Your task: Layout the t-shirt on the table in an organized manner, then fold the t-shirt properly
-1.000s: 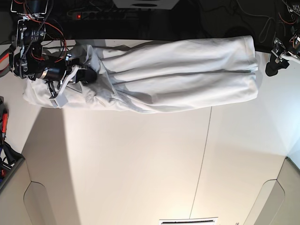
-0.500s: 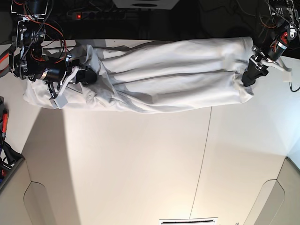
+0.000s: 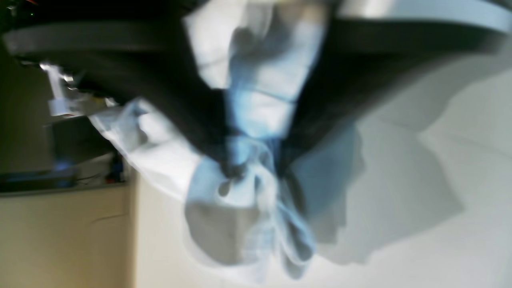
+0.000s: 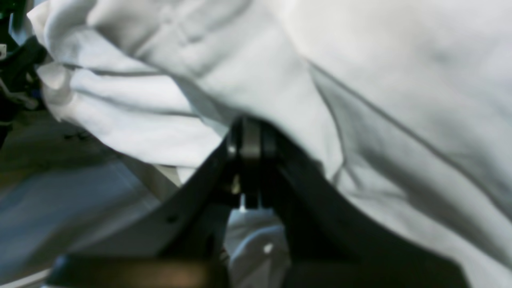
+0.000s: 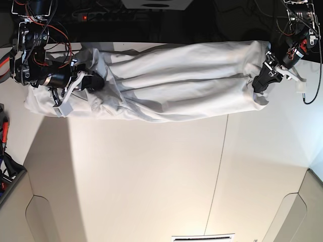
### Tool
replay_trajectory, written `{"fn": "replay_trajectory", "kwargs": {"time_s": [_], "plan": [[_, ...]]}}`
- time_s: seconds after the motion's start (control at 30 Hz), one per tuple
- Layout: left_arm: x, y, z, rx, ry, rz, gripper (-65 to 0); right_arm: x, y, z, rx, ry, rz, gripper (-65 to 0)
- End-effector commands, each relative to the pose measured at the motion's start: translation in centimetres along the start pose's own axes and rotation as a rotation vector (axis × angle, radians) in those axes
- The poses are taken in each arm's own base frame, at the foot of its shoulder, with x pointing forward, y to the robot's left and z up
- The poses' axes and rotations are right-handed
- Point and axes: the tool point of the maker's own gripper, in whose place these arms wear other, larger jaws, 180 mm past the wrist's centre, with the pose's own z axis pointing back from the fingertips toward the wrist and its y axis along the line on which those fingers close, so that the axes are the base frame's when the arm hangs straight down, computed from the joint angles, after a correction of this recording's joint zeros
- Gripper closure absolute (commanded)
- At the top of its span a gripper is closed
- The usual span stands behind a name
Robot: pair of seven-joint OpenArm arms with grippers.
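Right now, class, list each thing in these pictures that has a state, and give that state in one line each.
T-shirt: stretched in a long wrinkled band along the table's far edge, not yet folded flat.
Left gripper: closing on the t-shirt's end, cloth bunched between its fingers.
Right gripper: shut on the t-shirt's other end.
Table: bare in front of the shirt.

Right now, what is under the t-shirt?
The t-shirt lies stretched across the off-white table, which shows bare beside it. Whatever else sits beneath the cloth is covered.

Bare table (image 5: 151, 176) below t-shirt (image 5: 181, 80)
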Motion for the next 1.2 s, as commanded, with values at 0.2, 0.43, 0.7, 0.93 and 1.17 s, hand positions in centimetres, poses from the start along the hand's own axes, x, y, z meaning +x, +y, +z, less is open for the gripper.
{"fn": "replay_trajectory", "kwargs": {"time_s": [0.2, 0.43, 0.7, 0.93, 1.17], "plan": [[1.1, -5.8, 0.2, -0.212, 0.046, -0.008, 0.0, 1.6, 0.5, 0.4, 0.026, -0.055, -0.002, 0.0], [0.2, -13.5, -0.4, -0.359, 0.075, -0.188, 0.0, 1.6, 0.5, 0.4, 0.026, -0.055, -0.003, 0.0], [-5.3, -20.0, -3.0, -0.542, 0.219, -0.236, 0.0, 2.5, 2.0, 0.7, 0.105, -0.097, -0.022, 0.0], [-8.6, -24.9, -5.0, -0.686, 0.297, -0.240, 0.0, 5.2, 6.7, 3.3, 0.221, -0.111, 0.120, 0.0], [-9.4, -26.9, -6.3, -0.711, 0.286, -0.256, 0.0, 7.5, 4.4, 6.7, 0.009, -0.162, 0.263, 0.0]]}}
